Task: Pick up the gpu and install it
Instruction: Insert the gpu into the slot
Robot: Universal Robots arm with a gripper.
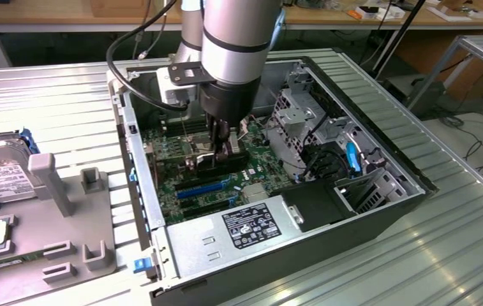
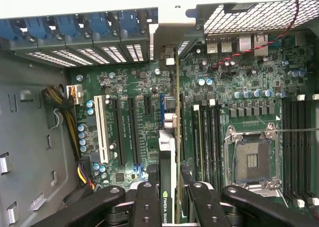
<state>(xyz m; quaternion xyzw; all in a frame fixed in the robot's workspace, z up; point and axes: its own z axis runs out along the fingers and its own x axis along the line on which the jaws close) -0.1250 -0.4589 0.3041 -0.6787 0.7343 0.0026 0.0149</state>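
Jaws closed on the gpu [image 2: 177,137], pinching its upper edge from both sides. I see the card edge-on, standing upright between them. It hangs over the motherboard [image 2: 239,72], among the black slots between the white slot [image 2: 98,132] and the CPU socket [image 2: 251,160]. Whether its lower edge touches a slot, I can't tell. The computer case [image 1: 352,223] lies open on the counter [image 1: 54,102].
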